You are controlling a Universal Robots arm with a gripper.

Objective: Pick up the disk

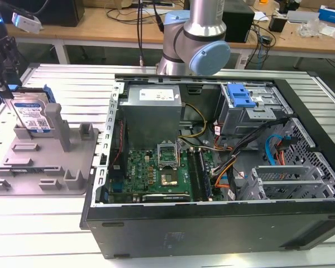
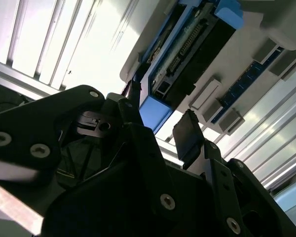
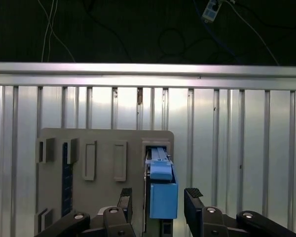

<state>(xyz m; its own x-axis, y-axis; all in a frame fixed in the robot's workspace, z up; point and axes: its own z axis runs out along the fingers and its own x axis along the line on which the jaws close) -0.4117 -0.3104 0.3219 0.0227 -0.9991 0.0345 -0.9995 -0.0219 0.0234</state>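
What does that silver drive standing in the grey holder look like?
The disk is a flat silver rectangular slab, metal by its look, with a white-and-blue label on its face and blue plastic rails along its edges. It stands on edge, nearly upright, slotted into the grey fixture at the exterior view's left. In the first wrist view the open claw straddles its blue end, not touching.

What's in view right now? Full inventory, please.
disk: 1, silver with blue rails, upright in the fixture, exterior view's left.
fixture: 1, grey, on the table beside the case.
computer case: 1, black, open, exterior view's centre.
motherboard: 1, green, inside the case.
drive cage latch: 1, blue, inside the case.
table: 1, silver, slatted, under fixture and case.
arm: 1, silver with blue cap, behind the case.
pincer: 1, black, open, fingers either side of the disk.
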